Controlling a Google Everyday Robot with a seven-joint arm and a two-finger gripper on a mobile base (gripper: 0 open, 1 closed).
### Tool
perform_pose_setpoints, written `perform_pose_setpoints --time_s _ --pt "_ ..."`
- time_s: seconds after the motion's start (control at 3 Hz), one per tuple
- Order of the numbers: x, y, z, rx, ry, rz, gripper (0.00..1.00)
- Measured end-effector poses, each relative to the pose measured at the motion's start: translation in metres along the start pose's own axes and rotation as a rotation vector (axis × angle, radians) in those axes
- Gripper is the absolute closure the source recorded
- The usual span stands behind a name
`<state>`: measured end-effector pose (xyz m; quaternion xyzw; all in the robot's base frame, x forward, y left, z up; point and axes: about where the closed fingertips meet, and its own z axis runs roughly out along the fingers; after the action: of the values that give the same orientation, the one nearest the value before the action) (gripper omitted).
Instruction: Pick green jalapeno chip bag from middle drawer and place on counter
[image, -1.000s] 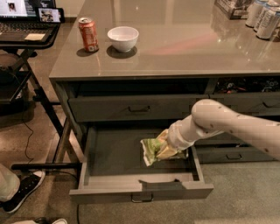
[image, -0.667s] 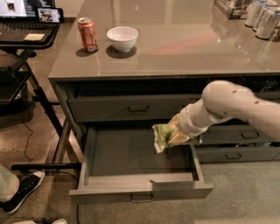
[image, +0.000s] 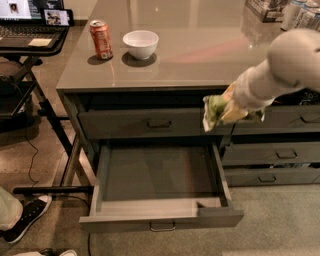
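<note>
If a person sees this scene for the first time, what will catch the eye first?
The white arm at the right stands out most: its gripper holds the green jalapeno chip bag in the air, before the top drawer front, just below the counter edge. Below it the middle drawer is pulled wide open, nothing visible inside. A red soda can and a white bowl stand side by side on the counter's left part.

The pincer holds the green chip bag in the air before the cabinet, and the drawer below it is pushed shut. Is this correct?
Not quite: in the camera view the middle drawer is pulled open, not shut. The rest holds: the pincer holds the green jalapeno chip bag in the air before the cabinet, below the counter edge.
</note>
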<state>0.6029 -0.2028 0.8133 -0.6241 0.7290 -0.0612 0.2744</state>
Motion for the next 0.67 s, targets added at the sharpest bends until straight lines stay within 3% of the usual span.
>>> perform_pose_setpoints --time_s 0.33,0.67 --pt "0.002 -0.055 -0.029 0.085 -0.001 0.020 1.00" --pt "-0.008 -0.106 -0.039 0.164 -0.066 0.039 1.00"
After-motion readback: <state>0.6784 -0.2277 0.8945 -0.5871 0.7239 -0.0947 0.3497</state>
